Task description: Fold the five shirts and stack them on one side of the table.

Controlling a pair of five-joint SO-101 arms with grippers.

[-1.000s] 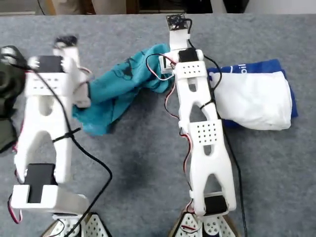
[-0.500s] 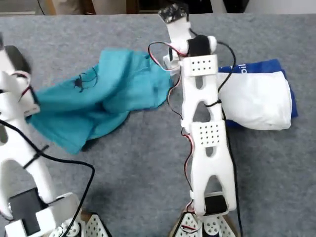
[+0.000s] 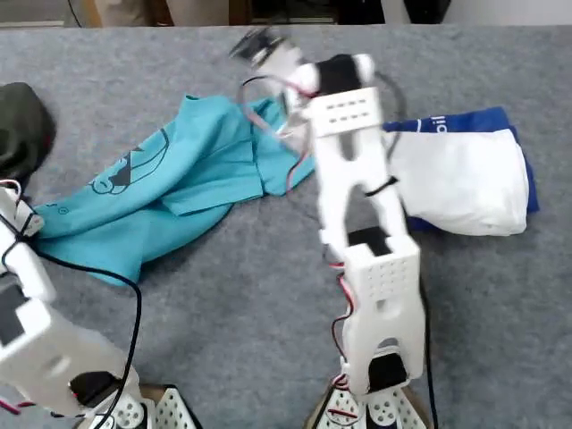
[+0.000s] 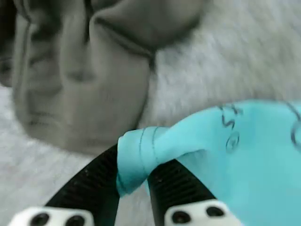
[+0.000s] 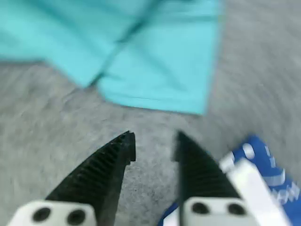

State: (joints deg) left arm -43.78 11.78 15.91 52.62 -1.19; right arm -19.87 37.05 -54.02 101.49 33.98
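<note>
Remote station, mid-task: my left pincer (image 4: pixel 136 165) is clamped on a rolled corner of the teal shirt (image 3: pixel 179 192). The shirt lies stretched but rumpled across the counter (image 3: pixel 268 313), between a dark shirt (image 3: pixel 22 125) at the edge and the folded white shirt (image 3: pixel 460 183) stacked on a blue shirt (image 3: pixel 469 121). My right pincer (image 5: pixel 155 141) hangs parted and empty over bare counter, just beside the teal hem. I judge that the thin corner grip could slip under a pull, and that the right arm, close beside the stack, could knock it askew.
</note>
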